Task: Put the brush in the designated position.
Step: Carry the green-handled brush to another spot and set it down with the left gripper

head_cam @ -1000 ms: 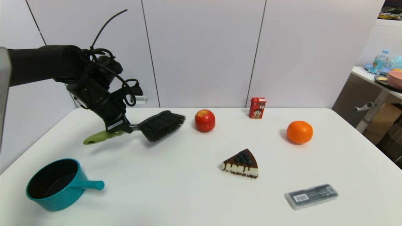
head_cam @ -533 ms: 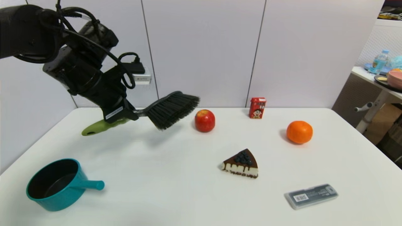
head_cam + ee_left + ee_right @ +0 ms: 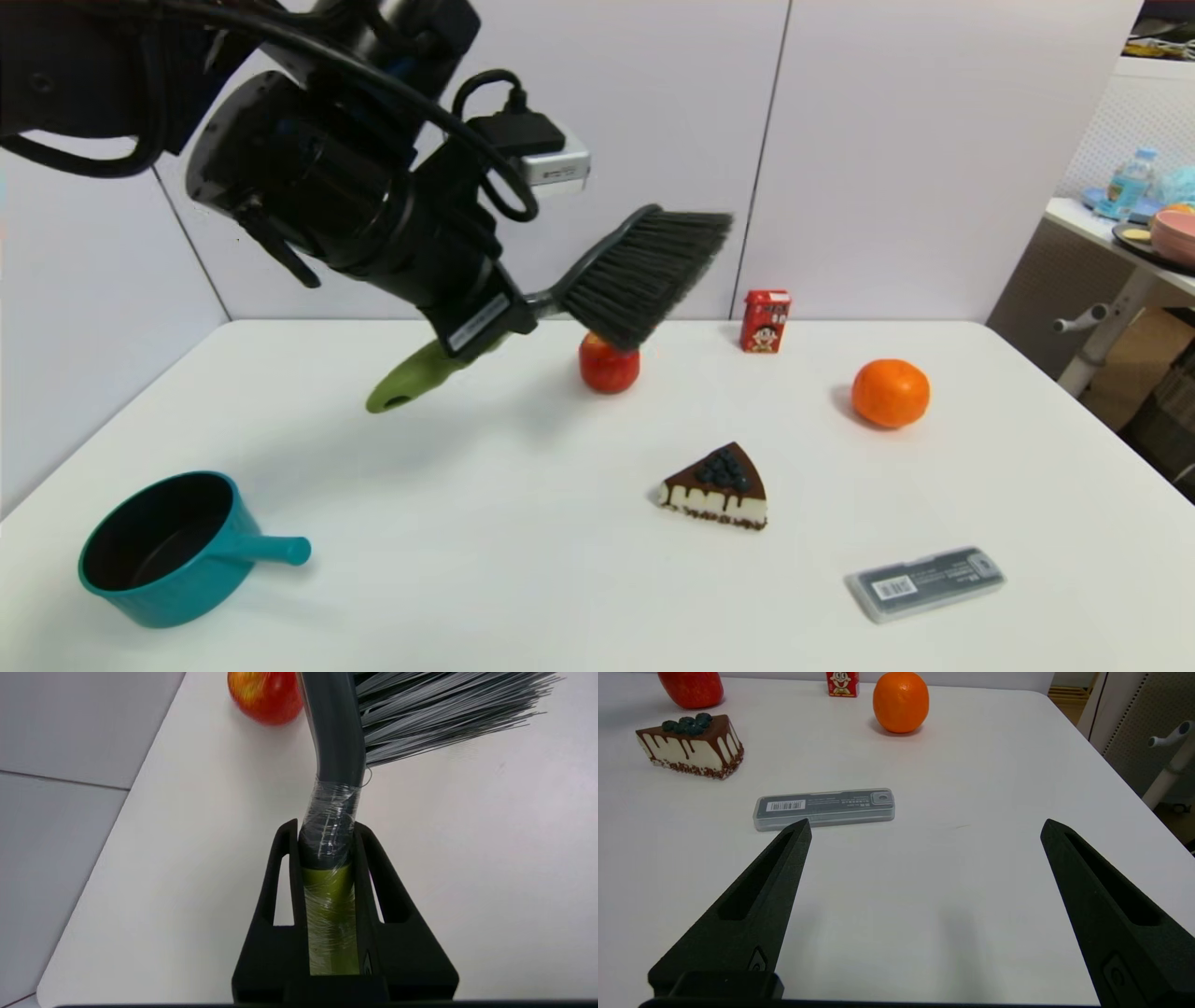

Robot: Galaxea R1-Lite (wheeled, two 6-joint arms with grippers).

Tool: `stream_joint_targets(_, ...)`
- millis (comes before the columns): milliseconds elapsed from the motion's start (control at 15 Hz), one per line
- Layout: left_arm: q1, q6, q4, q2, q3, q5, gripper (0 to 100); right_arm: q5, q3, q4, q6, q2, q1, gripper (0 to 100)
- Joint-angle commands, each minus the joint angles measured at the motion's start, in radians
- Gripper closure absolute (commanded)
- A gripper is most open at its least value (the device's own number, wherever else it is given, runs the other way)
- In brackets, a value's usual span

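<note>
The left gripper, jaws clamped on the brush where handle meets neck, has lifted it higher and rightward to upper centre frame, bristles now overlapping the apple on the table, while the right gripper hangs wide open near the grey case.

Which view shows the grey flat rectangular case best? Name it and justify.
The right wrist view: the grey flat rectangular case lies close, whole, its barcode label visible, beyond the open right end effector. The head view shows it smaller, near the table's front right. The left wrist view misses it.
</note>
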Motion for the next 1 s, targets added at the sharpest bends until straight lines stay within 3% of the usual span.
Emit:
stream_joint_targets(67,-0.27,-0.347,-0.238,0.079,-0.001,0.23,100,0.0,0.002,0.001,-0.001,0.001,0.001,0)
stream_joint_targets(200,-0.343,-0.466,-0.388,0.165,-0.003,0.271,100,0.0,0.002,0.001,-0.001,0.001,-0.001,0)
stream_joint_targets(533,-0.438,-0.663,-0.752,0.369,-0.012,0.262,100,0.0,0.002,-0.001,-0.001,0.001,-0.001,0)
stream_joint_targets(733,-0.465,-0.787,-0.824,0.433,-0.011,0.218,100,0.0,0.002,-0.001,-0.001,0.001,0.001,0)
stream_joint_targets(1000,-0.465,-0.821,-0.81,0.468,-0.011,0.175,100,0.0,0.002,-0.001,-0.001,0.001,-0.001,0)
